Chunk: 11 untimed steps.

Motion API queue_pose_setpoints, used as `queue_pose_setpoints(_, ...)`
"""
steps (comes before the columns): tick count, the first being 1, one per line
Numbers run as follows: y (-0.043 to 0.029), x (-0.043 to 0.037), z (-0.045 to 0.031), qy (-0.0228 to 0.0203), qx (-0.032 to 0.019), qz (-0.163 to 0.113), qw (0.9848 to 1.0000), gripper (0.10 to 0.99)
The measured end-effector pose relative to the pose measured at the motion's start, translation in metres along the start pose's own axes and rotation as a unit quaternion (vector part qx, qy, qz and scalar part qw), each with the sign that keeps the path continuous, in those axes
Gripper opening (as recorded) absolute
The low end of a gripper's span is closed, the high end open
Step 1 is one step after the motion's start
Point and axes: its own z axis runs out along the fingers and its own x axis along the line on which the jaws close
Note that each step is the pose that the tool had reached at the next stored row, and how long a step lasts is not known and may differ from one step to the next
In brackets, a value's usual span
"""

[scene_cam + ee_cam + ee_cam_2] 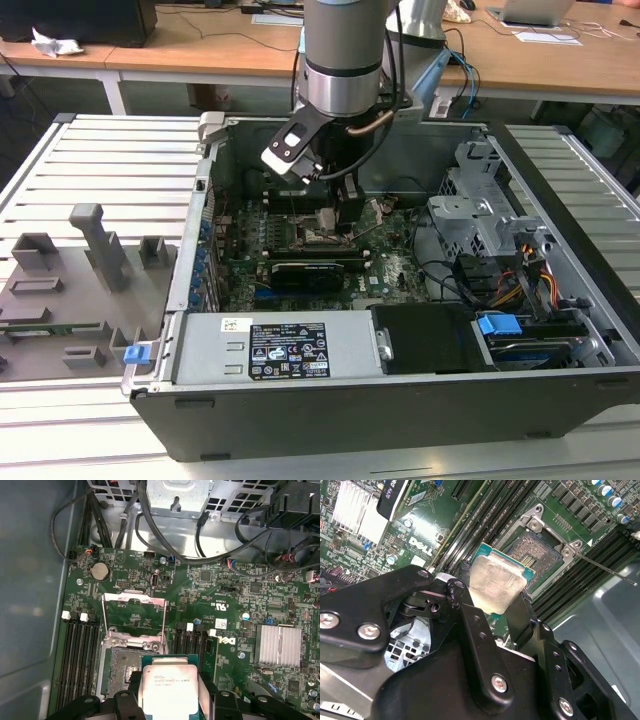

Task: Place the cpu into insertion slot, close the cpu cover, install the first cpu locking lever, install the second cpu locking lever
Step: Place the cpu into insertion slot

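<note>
My gripper (167,696) is shut on the cpu (167,687), a square chip with a dull silver top and a green edge, one black finger on each side. In both wrist views the cpu (497,584) hangs just above the green motherboard, partly over one edge of the insertion slot (122,666). The slot (535,550) is a dark recess with a silvery rim and lies bare. The cpu cover (134,611) is a thin metal frame, swung open away from the slot. A thin lever rod (610,570) sticks out beside the slot. In the exterior view the gripper (333,215) reaches down into the open computer case.
Black memory slots (80,655) flank the socket. A finned heatsink (277,642) and loose cables (240,525) lie nearby. The case holds a grey power supply (270,345), a black card (305,270) and a metal drive cage (480,215). A grey fixture tray (70,290) lies at the exterior view's left.
</note>
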Motion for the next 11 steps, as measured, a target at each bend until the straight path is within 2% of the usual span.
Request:
queue_pose_setpoints(9, -0.0004, -0.0001, 0.0043, 0.0000, 0.0000, 0.000, 1.0000, 0.529)
queue_pose_setpoints(11, -0.0003, 0.0020, 0.0059, -0.0002, 0.0000, 0.001, 1.0000, 0.529)
